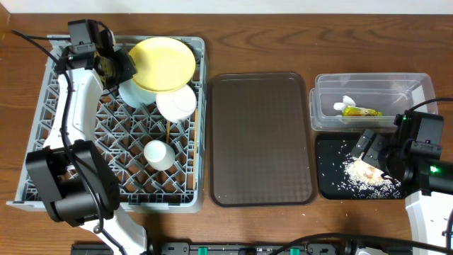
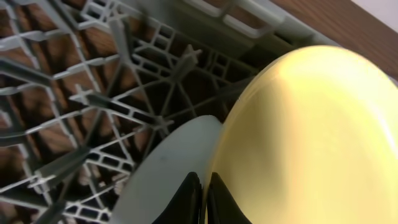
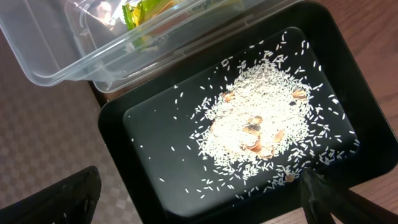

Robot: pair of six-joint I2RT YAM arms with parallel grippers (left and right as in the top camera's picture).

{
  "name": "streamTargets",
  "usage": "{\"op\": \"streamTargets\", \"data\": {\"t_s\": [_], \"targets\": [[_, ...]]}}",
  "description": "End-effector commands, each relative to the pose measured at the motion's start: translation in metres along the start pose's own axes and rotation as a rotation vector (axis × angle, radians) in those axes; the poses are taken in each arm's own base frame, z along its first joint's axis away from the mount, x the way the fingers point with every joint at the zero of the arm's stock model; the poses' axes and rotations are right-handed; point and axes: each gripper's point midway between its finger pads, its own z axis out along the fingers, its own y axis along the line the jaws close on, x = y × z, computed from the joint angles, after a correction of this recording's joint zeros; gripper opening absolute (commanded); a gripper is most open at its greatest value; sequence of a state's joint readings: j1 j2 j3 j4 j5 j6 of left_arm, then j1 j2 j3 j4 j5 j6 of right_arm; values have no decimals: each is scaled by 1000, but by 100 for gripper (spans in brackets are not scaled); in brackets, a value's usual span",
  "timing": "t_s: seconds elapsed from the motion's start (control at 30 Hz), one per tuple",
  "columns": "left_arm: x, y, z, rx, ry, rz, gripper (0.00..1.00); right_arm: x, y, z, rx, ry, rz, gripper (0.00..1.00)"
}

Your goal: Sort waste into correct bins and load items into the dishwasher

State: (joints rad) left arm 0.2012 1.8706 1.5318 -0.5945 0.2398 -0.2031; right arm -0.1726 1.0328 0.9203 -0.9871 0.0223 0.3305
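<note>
Left gripper (image 2: 204,200): pinched shut on yellow plate (image 2: 298,137) rim; plate at 12 o'clock in grey dish rack (image 1: 199,142)
Right gripper (image 3: 202,199): jaws wide, empty; above black tray (image 3: 155,124) of rice crumbs (image 3: 261,118) at 4 o'clock overhead

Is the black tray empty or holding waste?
Not empty: whitish rice crumbs lie heaped in the middle of the black tray.

No text, label, brand, number or sign can be read. Any print on the small yellow-green snack wrapper (image 1: 361,111), in the clear rectangular plastic tub (image 1: 419,83) at far right, is too blurred to be made out.
</note>
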Motion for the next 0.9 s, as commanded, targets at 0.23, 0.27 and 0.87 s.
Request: {"op": "streamTargets", "data": {"t_s": [0.23, 0.27, 0.87], "targets": [[-66, -12, -176, -133, -470, 152, 8, -3, -1, -3, 3, -12, 12, 99], [-68, -19, -196, -123, -516, 181, 8, -3, -1, -3, 3, -12, 12, 99], [-27, -151, -233, -709, -666, 874, 8, -3, -1, -3, 2, -12, 11, 99]]}}
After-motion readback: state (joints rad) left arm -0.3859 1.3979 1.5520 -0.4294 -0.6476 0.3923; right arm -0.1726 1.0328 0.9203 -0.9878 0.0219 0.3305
